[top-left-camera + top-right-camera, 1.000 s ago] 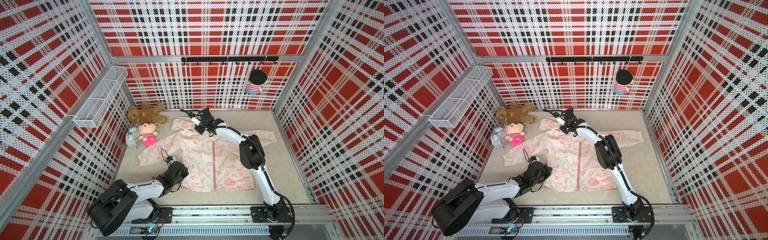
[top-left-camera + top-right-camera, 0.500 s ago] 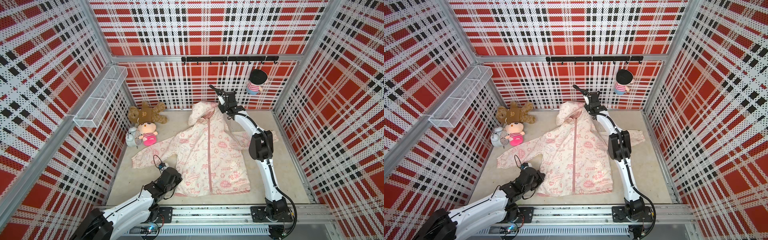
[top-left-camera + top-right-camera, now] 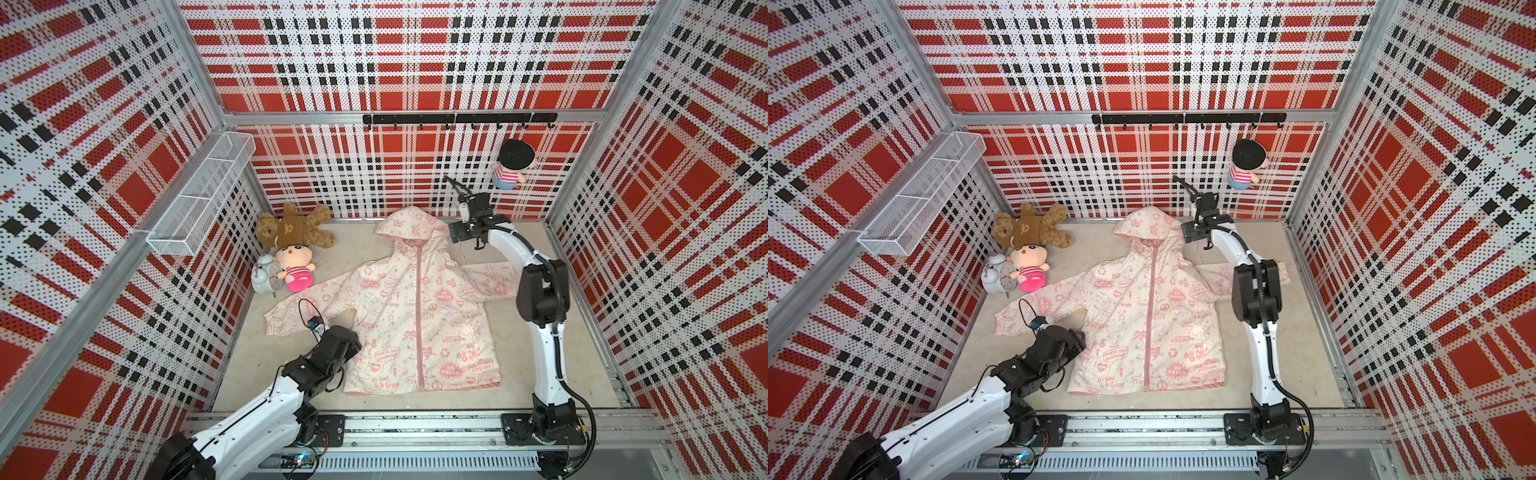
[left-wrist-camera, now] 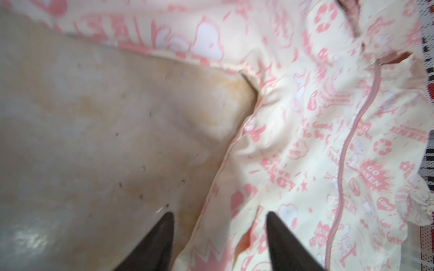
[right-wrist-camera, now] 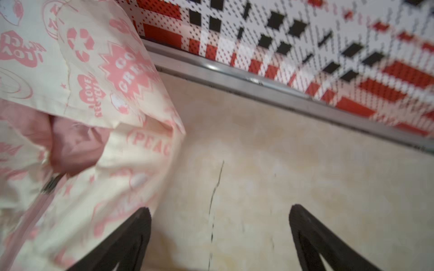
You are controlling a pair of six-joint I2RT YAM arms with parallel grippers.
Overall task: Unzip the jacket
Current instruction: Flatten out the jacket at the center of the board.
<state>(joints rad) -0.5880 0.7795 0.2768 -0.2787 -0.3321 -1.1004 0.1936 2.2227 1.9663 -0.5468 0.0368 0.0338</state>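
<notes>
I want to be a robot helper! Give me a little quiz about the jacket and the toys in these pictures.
1. True or false: the pink zipper on the jacket is closed from neck to hem.
2. Pick one: what stands right beside the doll in pink? A) a white alarm clock B) a cup C) a ball
3. Fill in the gap: the left gripper and the right gripper both have their jaws ____.

Key: 1 true; 2 A; 3 open.
</notes>
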